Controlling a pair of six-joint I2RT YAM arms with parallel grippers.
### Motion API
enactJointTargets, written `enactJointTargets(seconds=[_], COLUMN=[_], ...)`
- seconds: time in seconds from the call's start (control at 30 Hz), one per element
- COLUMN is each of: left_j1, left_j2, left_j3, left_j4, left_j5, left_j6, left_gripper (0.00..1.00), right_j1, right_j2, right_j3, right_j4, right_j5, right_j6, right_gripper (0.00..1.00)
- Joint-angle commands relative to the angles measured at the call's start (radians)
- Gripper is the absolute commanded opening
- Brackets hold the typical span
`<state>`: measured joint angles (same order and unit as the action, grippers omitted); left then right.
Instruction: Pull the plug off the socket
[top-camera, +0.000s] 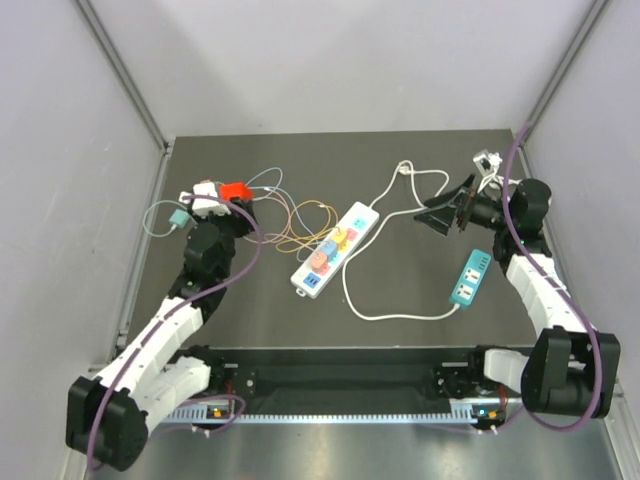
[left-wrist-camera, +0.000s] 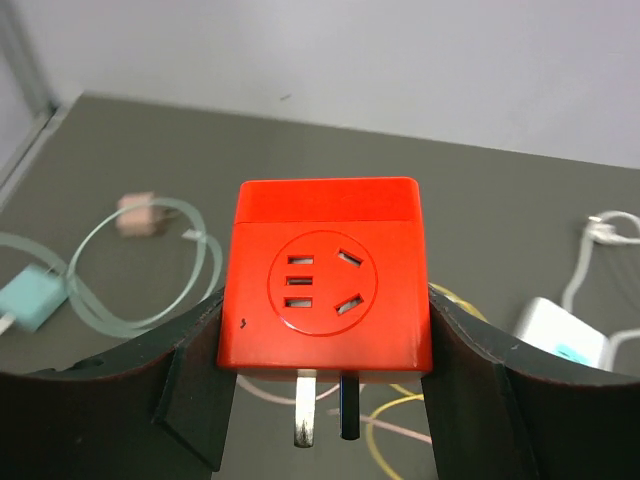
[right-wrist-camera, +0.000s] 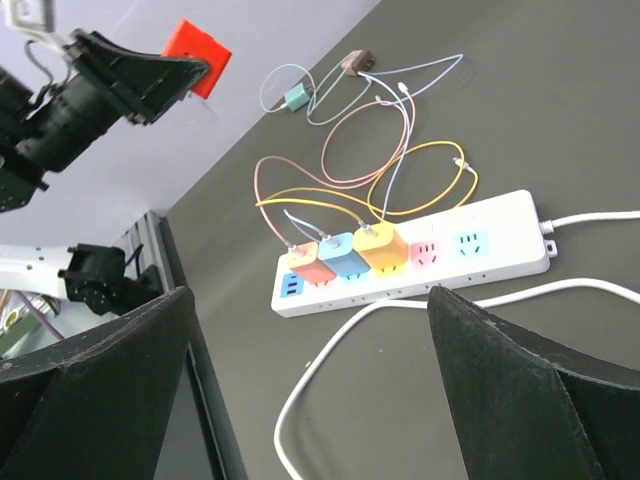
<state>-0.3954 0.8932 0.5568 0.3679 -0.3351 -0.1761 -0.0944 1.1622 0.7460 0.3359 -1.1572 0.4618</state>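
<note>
Plug was out: you had the red cube adapter (left-wrist-camera: 328, 290) clamped between the fingers of your left gripper (left-wrist-camera: 330, 395), prongs (left-wrist-camera: 305, 412) bare, held well apart from the white power strip (top-camera: 335, 248) - likely to keep it clear. Your right gripper (right-wrist-camera: 310, 340) hung to the right of the strip, fingers apart, empty.
</note>
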Motion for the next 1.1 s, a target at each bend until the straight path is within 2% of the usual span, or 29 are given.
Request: enactJointTargets(seconds=[0.0, 0.3, 0.6, 1.0, 1.07], left_j1=[0.082, 0.306, 0.371, 0.417, 0.426], left_j2=[0.015, 0.213, 0.464, 0.751, 0.783], left_j3=[-0.001, 0.064, 0.072, 0.282, 0.343], left_j4=[-0.069, -0.207, -0.142, -0.214, -0.280], left_j5=[-0.054, -0.108, -0.137, -0.229, -0.233], left_j6=[-0.158, -0.357, -0.405, -0.358, -0.371], left_gripper=[0.00, 0.00, 0.00, 0.00, 0.00], right_j1=[-0.018, -0.039, -0.061, -0.077, -0.079], right_j2=[-0.010, -0.029, -0.032, -0.019, -0.018], right_j3=[-0.008, -0.019, -0.019, -0.016, -0.017], right_j4=[0.032, 0.029, 0.029, 0.032, 0.032], right_j5=[-0.044, -0.049, -0.058, -0.062, -0.064], right_j6=[-0.058, -0.063, -0.052, -0.048, -0.046], right_gripper=[1.00, 1.00, 1.00, 1.00, 1.00])
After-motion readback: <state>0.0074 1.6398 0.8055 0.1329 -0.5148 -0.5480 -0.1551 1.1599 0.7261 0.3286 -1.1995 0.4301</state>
